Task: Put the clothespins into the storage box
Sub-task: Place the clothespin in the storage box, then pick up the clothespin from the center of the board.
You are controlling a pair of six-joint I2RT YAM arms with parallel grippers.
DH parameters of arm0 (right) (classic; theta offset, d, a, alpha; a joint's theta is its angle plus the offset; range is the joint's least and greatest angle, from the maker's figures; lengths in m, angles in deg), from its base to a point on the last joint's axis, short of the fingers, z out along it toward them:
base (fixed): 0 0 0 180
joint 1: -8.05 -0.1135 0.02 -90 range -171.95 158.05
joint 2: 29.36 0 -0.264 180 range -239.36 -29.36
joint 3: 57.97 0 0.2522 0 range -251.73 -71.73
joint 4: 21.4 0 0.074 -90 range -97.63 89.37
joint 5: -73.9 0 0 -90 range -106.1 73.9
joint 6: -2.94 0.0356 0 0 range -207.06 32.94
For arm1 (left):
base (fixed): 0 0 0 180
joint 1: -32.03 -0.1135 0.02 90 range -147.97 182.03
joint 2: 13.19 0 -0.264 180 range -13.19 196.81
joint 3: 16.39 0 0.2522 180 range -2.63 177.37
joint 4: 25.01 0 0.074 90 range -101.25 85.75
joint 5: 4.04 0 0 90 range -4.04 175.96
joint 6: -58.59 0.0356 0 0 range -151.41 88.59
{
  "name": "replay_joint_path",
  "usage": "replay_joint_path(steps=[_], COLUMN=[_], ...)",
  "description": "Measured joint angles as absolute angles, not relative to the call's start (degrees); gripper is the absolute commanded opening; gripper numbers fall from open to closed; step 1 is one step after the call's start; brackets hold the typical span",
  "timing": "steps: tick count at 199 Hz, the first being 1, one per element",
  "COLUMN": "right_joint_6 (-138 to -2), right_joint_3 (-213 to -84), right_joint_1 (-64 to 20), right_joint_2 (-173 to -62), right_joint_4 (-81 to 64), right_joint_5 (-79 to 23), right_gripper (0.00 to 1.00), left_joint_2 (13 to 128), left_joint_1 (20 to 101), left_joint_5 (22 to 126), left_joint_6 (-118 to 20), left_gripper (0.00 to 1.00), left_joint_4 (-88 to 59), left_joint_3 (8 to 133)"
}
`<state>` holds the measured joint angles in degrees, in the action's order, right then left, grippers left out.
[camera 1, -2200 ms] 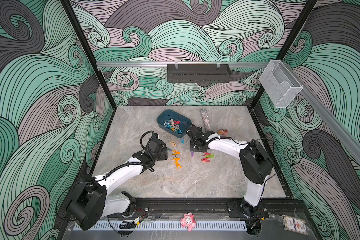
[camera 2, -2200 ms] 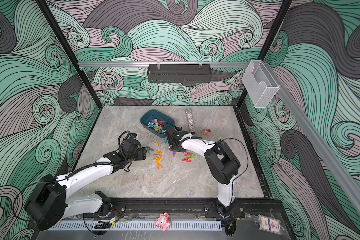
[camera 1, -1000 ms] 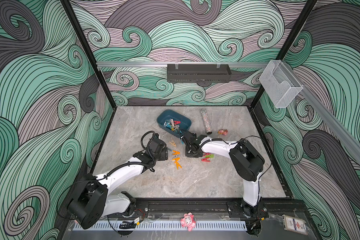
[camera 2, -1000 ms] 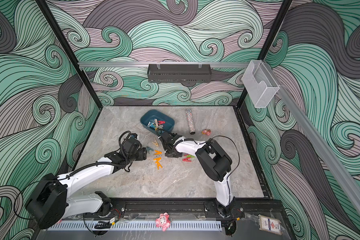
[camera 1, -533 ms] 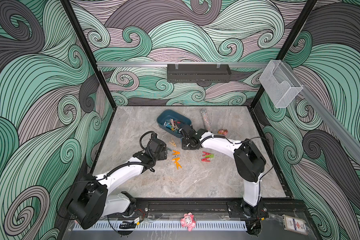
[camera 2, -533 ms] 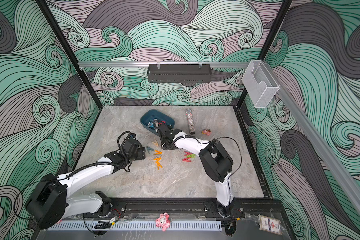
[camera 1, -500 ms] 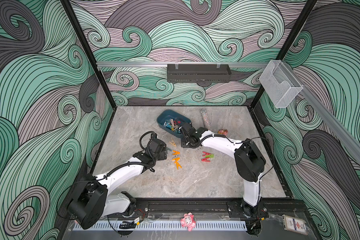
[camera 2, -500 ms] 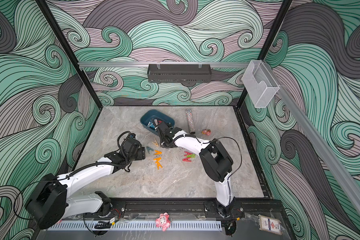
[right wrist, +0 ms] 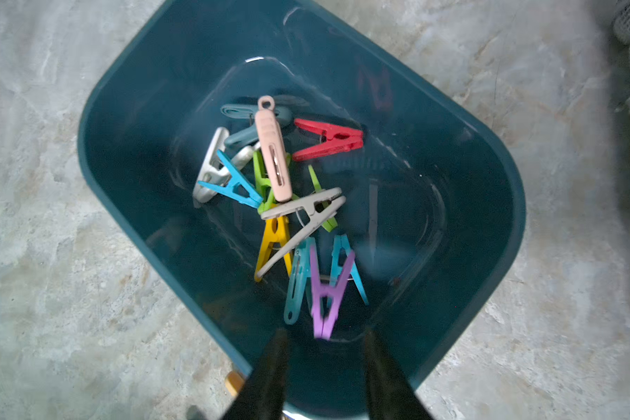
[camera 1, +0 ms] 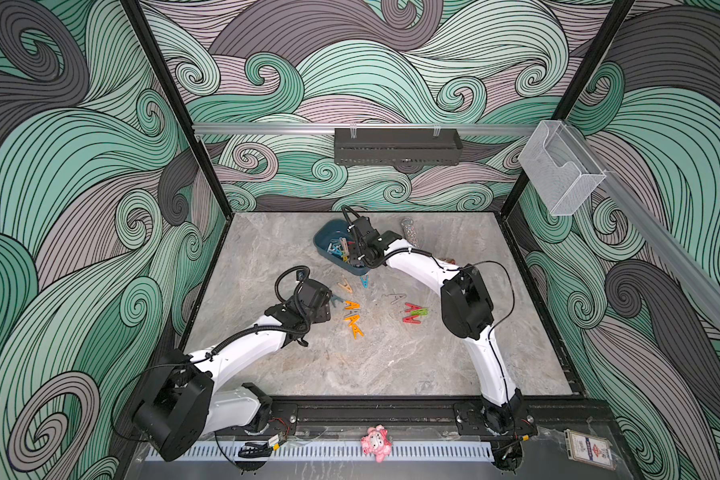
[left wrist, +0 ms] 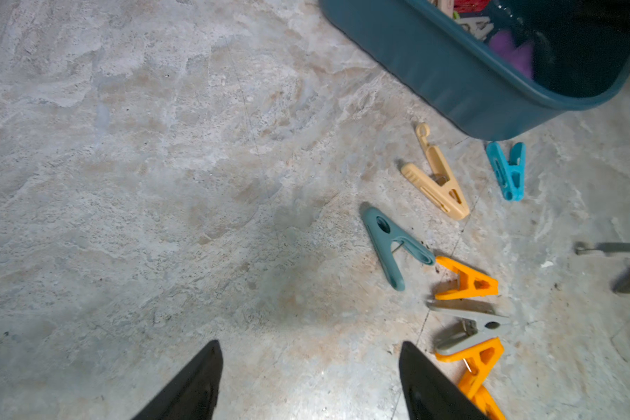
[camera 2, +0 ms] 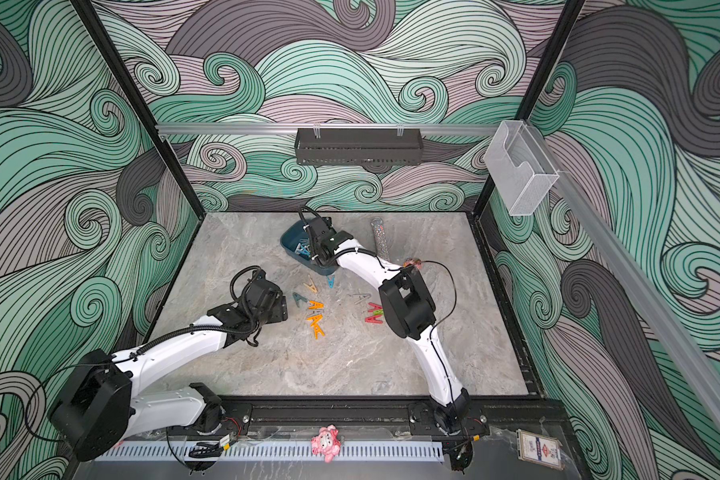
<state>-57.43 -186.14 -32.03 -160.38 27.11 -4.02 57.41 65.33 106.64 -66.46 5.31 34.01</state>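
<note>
About a dozen clothespins point(right wrist: 271, 156) lay inside the storage box point(right wrist: 131, 120), toward the back of the table point(left wrist: 161, 145). Roughly ten loose pegs point(left wrist: 397, 251) waited beside it. The right gripper point(right wrist: 325, 334) hung over the box, jaws apart and empty. The left gripper point(left wrist: 310, 345) was open too and held nothing.

The right hand point(right wrist: 325, 336) has swung away from the loose pegs on the surface point(camera 1: 350, 365) to hang over the storage box point(right wrist: 124, 91), fingers now parted. The purple clothespin point(right wrist: 326, 291) has left the surface and now lies inside the box.
</note>
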Motion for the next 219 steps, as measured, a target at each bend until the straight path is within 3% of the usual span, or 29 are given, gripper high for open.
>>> replay_joint_path(steps=[41, 80, 116, 159, 219], right_joint_6=[-58.7, -58.1, -55.8, -53.1, -50.3], right_joint_3=[-185.4, -172.6, -158.6, -148.4, -145.9], right_joint_1=[-31.2, -32.6, -37.9, -46.2, -51.8], right_joint_2=[-157.8, -145.7, -136.0, -132.9, -134.0], right_joint_4=[28.6, 27.7, 27.4, 29.8, 30.6], right_joint_5=[-4.8, -6.3, -7.4, -8.5, -11.3], right_gripper=[0.48, 0.49, 0.5, 0.5, 0.35], left_joint_2=[57.9, 61.2, 61.3, 59.3, 58.4], left_joint_1=[65.3, 63.6, 58.0, 51.8, 48.1], left_joint_5=[104.6, 97.4, 90.8, 89.4, 90.5], left_joint_6=[-65.2, -64.4, -65.1, -65.5, -66.7], left_gripper=[0.77, 0.77, 0.78, 0.78, 0.78], left_joint_4=[5.4, 4.3, 3.1, 5.5, 12.7], left_joint_3=[34.5, 38.5, 39.2, 39.2, 39.1])
